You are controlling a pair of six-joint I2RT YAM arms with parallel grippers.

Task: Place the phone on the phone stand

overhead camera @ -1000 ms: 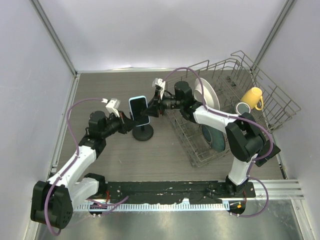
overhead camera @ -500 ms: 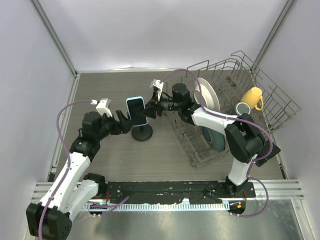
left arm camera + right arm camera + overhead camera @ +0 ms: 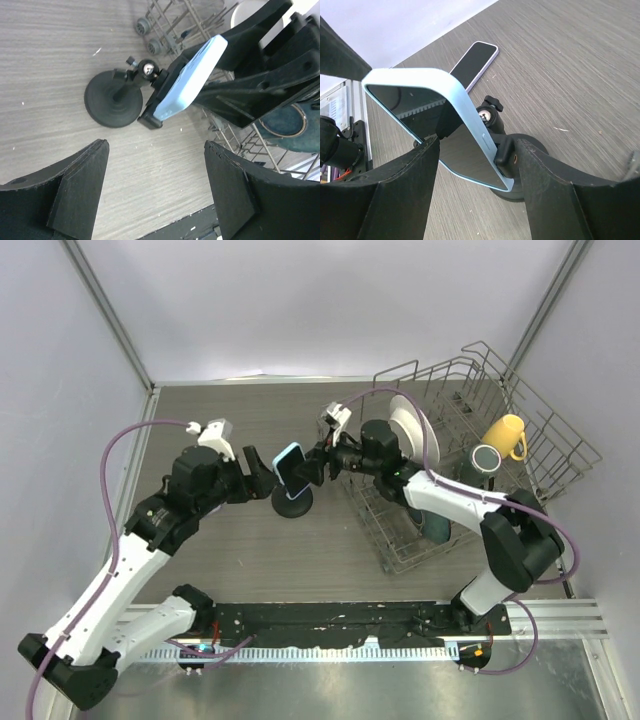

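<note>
I am two arms of one make. My left arm [image 3: 130, 560] and my right arm [image 3: 450, 500] wear smooth white shells over the long links, with rounded black housings at each joint. A purple cable [image 3: 140, 428] hangs loose along the left arm, and a second cable [image 3: 375, 393] of the same purple runs along the right. Each wrist carries a small white camera block [image 3: 215, 433]. My jaws are matte black, thick and wedge-shaped, with flat faces, bevelled edges and a faint grain. One right jaw has a small brassy-rimmed hole [image 3: 514, 159].

Pale walls [image 3: 300, 300], grey wood-grain table [image 3: 230, 550]
</note>
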